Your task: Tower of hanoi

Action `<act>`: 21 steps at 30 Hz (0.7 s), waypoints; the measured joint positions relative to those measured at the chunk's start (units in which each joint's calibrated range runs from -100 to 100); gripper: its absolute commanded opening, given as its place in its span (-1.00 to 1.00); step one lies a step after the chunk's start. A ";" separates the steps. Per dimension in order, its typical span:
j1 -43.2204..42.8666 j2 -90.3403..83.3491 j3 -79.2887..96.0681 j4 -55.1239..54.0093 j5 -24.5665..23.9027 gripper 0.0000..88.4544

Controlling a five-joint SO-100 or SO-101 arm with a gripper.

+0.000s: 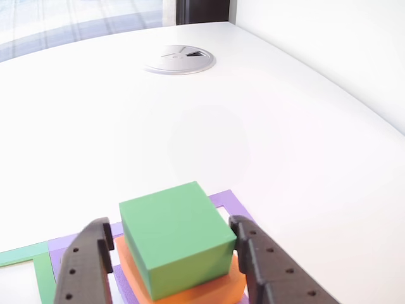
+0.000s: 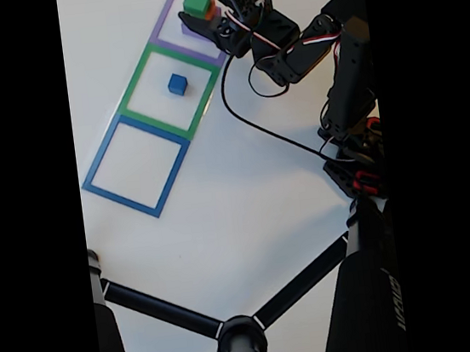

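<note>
From my station, the gripper (image 1: 174, 253) sits at the bottom of the other view with its two black fingers (image 1: 85, 266) spread either side of the green cube (image 1: 174, 237). The jaws stand open, and I cannot tell whether either finger actually touches the cube's sides, though they look just beside it. The green cube rests on top of an orange block (image 1: 212, 291), and both sit inside the purple square outline (image 1: 231, 202) on the white table (image 1: 253, 126). In the fixed view the gripper (image 2: 202, 15) is at the upper middle of the frame, over the purple square (image 2: 166, 21). Below it, a small blue cube (image 2: 177, 83) lies inside the green square (image 2: 134, 85), and the blue square (image 2: 97, 171) lies lower left.
</note>
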 measured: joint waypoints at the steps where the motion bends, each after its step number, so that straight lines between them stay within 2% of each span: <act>1: 0.00 0.00 0.00 0.00 0.00 -0.63; 21: -0.59 -0.08 0.00 -0.08 0.00 -0.82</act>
